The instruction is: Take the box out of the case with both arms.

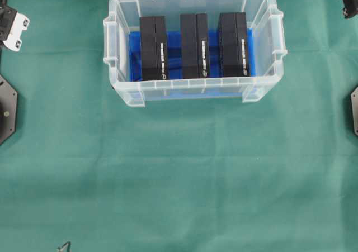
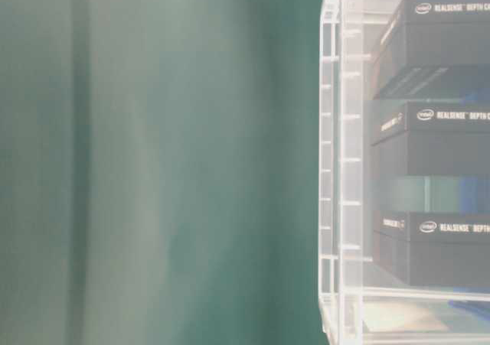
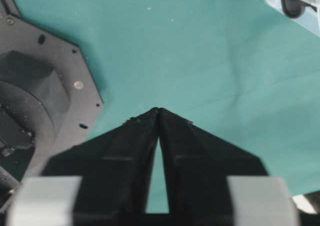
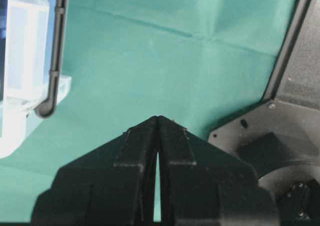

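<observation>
Nothing's been lifted yet, by the look of it: three black boxes [image 1: 153, 48] are stood side by side inside the case [image 1: 193, 89] on the green table [image 1: 179, 179]. Left fingers [image 3: 159, 111] and right fingers [image 4: 158, 120] are pinched together, empty, well off either side of the case.

We see a green cloth [image 1: 179, 174] over the worktop, a clear case [image 1: 193, 90] with a blue lining [image 1: 174, 44], three black boxes [image 1: 153, 48] with white lettering, our left hand [image 3: 158, 117] black with grey blocks, our right hand [image 4: 157, 123] all black.
</observation>
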Tool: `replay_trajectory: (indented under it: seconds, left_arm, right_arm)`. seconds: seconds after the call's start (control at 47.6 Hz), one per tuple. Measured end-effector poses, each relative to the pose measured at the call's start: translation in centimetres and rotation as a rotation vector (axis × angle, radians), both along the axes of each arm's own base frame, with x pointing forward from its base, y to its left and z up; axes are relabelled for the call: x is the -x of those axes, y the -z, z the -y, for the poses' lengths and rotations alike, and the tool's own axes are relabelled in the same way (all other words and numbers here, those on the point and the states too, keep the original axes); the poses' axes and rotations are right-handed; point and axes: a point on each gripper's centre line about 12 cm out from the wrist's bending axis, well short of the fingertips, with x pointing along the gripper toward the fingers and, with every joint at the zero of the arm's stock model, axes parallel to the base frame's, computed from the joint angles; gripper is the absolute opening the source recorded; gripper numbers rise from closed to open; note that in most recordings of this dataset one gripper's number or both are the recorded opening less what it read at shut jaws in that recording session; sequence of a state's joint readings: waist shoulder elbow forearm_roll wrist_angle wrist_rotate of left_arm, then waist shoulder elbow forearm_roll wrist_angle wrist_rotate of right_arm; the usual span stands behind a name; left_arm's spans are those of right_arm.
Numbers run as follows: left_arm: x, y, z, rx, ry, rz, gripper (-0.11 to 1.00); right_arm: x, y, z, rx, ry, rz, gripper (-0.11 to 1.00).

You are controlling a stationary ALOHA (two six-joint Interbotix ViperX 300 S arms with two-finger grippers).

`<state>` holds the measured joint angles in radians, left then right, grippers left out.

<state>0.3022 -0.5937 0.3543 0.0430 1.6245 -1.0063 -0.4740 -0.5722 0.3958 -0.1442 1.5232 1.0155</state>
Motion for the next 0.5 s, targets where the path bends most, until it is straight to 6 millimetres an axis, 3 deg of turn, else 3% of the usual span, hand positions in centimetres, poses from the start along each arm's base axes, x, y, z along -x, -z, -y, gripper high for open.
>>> replay_trajectory:
  seconds: [0.273,0.336,0.505]
  left_arm:
    - [-0.04,0.07,-0.04,0.002,-0.011,-0.001,0.81]
    - [-0.04,0.07,-0.04,0.002,-0.011,-0.001,0.86]
    - [-0.06,0.07,-0.03,0.003,-0.01,0.001,0.84]
  right_arm:
    - [0.02,-0.06,-0.07,-0.002,-0.003,0.006,0.0]
    - [0.12,-0.16,-0.1,0.002,-0.002,0.009,0.0]
    - [0.49,-0.2,-0.13,0.021,-0.003,0.019,0.0]
